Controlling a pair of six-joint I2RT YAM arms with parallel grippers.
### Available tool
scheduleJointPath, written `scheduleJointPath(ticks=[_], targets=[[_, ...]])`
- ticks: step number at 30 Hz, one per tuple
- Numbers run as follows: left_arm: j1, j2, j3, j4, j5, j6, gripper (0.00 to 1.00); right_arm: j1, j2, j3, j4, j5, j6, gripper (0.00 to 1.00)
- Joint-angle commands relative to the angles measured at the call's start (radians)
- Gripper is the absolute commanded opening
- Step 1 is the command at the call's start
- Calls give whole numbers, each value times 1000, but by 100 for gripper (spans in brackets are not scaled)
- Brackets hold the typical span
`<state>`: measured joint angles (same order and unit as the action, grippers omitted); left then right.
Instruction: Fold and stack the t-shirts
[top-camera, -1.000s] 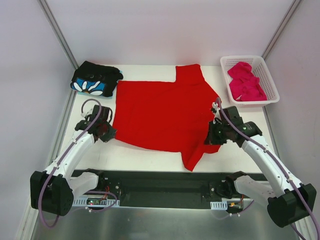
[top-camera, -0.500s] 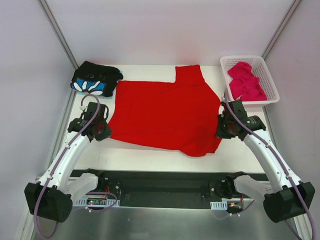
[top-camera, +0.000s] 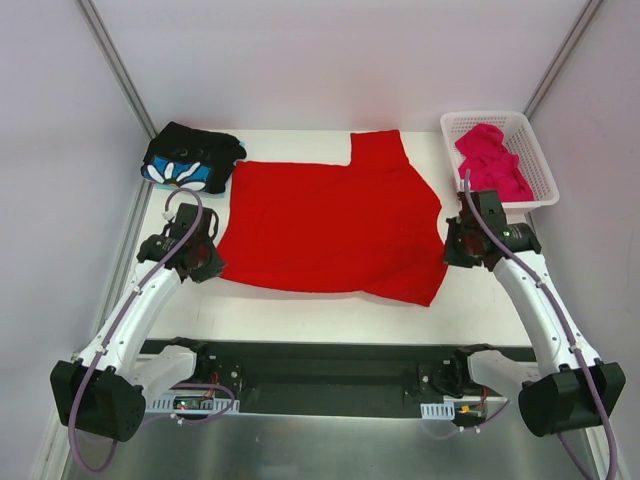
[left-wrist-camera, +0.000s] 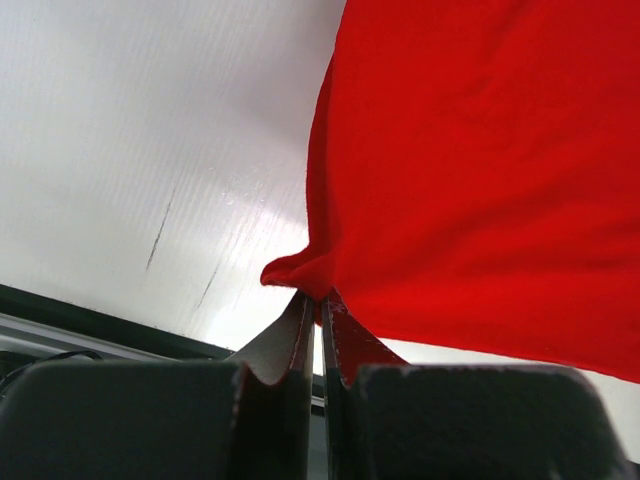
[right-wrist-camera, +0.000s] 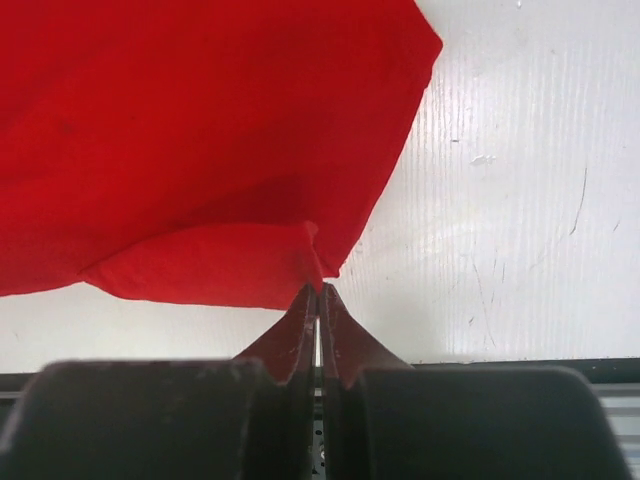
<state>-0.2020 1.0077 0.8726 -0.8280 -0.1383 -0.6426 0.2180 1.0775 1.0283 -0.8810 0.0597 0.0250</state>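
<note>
Between left tool (left-wrist-camera: 319, 308) and right tool (right-wrist-camera: 318, 296) | red t-shirt (top-camera: 330, 230), edges pinched

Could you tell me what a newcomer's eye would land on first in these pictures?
A bright red t-shirt lies spread mid-table, the left gripper and right gripper each pinching a side edge. A pink t-shirt lies in the white basket far right; a black flowered t-shirt sits far left.

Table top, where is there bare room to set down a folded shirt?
The widest bare patch of table is the near strip between its front edge and the red t-shirt. A smaller one lies at the far edge between the black t-shirt and the red sleeve. Crowded: both sides, where the left gripper and right gripper pinch the shirt, and the basket corner.
</note>
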Motion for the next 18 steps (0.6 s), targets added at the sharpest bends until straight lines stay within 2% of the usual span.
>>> scheduleJointPath(ticks=[1,9,18], targets=[[0,-8,20,-30,-7,18,0,-28,38,62,-4,14,-8,1],[0,51,45,-3,-4,11,0,-63,189,133,57,-14,3,1],[0,74,85,0,-15,26,0,-95,289,343,19,-50,7,1]])
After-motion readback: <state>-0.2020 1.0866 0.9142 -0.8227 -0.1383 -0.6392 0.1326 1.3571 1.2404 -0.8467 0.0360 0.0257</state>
